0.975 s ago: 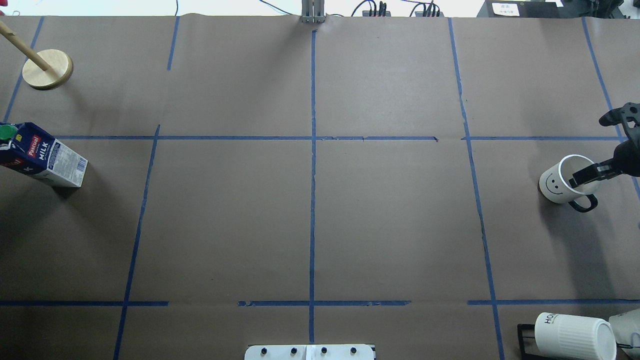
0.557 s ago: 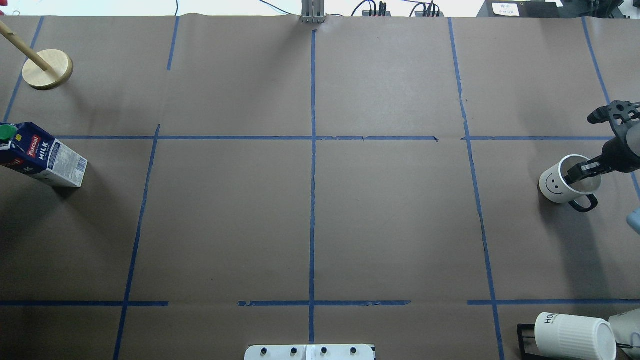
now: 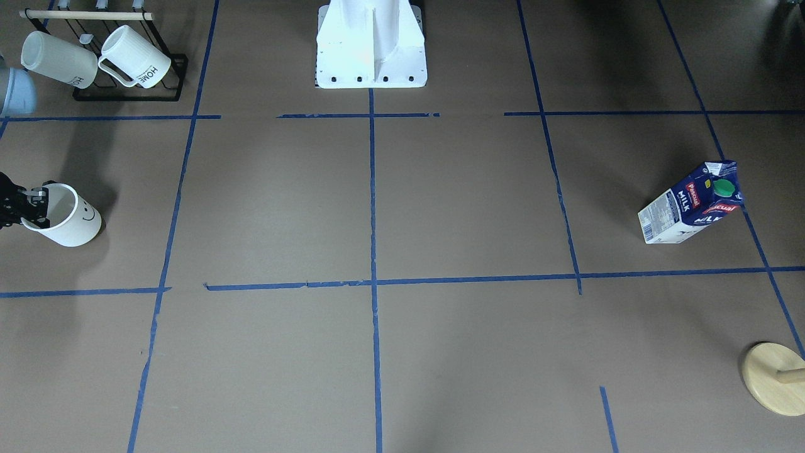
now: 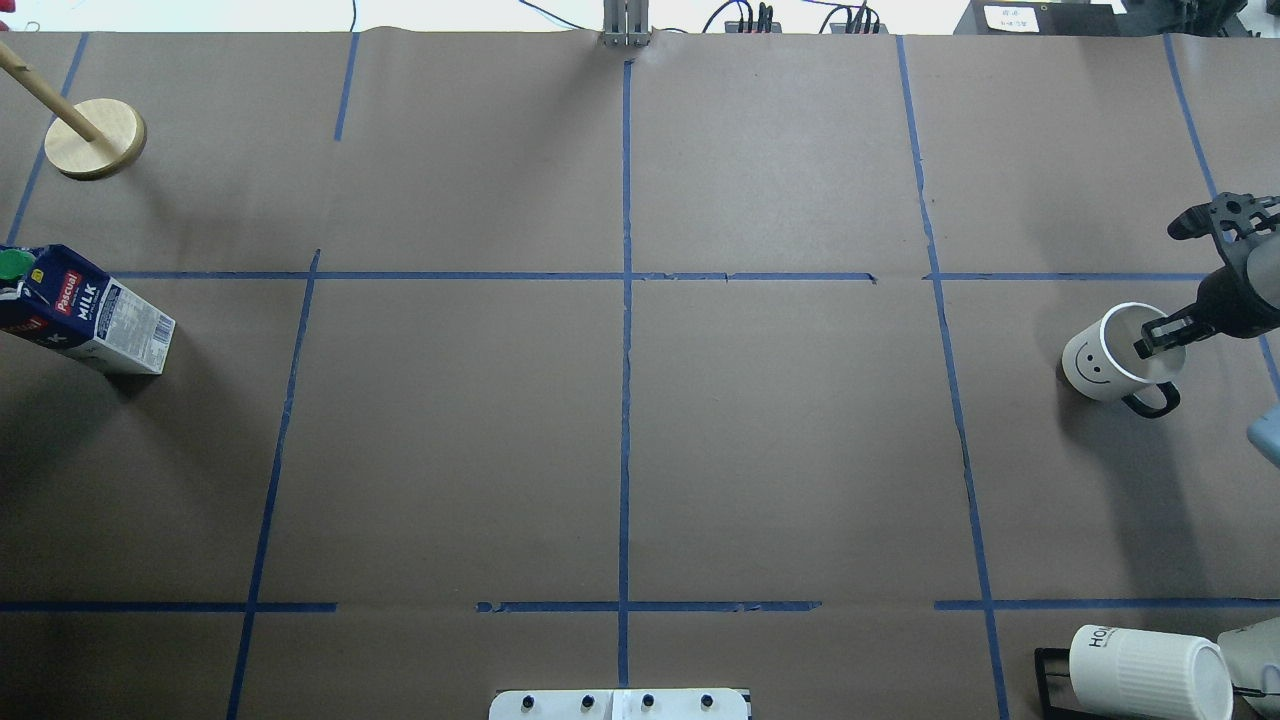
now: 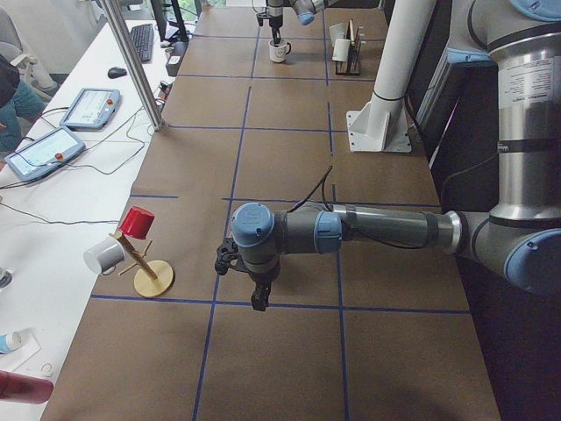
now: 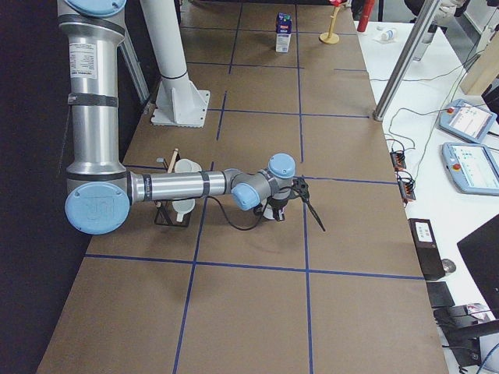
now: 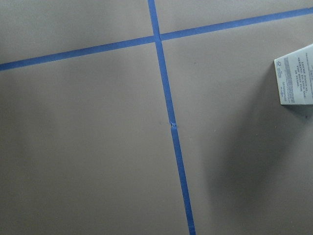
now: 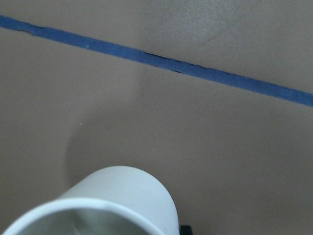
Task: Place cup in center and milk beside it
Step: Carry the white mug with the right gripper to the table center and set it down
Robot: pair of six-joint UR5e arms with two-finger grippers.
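Front-facing view: right gripper (image 3: pixel 26 207) pinches the rim wall of the cup (image 3: pixel 69 220), which sits far out on the robot's right, well apart from centre and upright. The milk (image 3: pixel 688 204) stands far out on the left. Left side view: left gripper (image 5: pixel 257 294) hovers over the table (image 5: pixel 289 114); spread or closed, cannot tell. Risk: the one-sided rim pinch could let the cup swing or slip in transit, and a tilted set-down could tip it.

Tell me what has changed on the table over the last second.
The right tool, with one finger inside the rim of the cup, has drawn the cup a little toward the table's centre. It appears to be gripping the rim. The milk, the wooden stand and the ribbed mug stayed where they were.
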